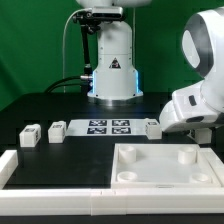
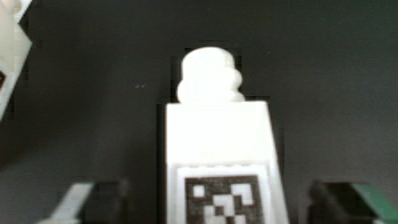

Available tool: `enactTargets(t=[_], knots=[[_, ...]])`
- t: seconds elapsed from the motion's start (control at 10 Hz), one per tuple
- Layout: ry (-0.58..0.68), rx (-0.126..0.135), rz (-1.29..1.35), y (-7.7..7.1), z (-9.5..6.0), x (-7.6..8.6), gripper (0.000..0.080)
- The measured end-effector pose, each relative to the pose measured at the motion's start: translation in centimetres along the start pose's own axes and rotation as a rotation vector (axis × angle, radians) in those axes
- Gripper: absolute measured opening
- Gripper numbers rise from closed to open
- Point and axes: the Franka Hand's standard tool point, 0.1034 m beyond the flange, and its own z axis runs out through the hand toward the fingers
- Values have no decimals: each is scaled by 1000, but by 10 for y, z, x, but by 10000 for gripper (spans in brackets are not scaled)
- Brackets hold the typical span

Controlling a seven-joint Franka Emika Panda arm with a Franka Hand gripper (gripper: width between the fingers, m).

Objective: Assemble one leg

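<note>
In the wrist view a leg (image 2: 221,140), a chunky white block with a rounded peg at its far end and a black-and-white tag near my jaws, lies on the black table. My gripper (image 2: 221,203) is open. Its dark fingers (image 2: 100,203) stand on either side of the leg with a gap on each side, not touching it. In the exterior view this leg (image 1: 152,127) lies at the far right, beyond another leg at the marker board's right end, with my white arm (image 1: 190,105) low over it. Two more legs (image 1: 30,137) (image 1: 57,130) lie at the exterior view's left.
The marker board (image 1: 108,126) lies in the middle of the table before the robot base (image 1: 112,75). The large white tray-shaped piece (image 1: 165,182) sits at the front right. A white raised rail (image 1: 50,172) runs along the front left.
</note>
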Motion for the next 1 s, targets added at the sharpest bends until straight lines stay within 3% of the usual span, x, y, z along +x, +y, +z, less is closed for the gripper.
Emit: enactTargets(t=[0.1,0.2,0.7,1.0], knots=[[0,0,-1,0,0,0,419],[0,1,-1,0,0,0,285],[3,3,2,3,-2,0,285],[-20,6,9,12,-20,-12,287]])
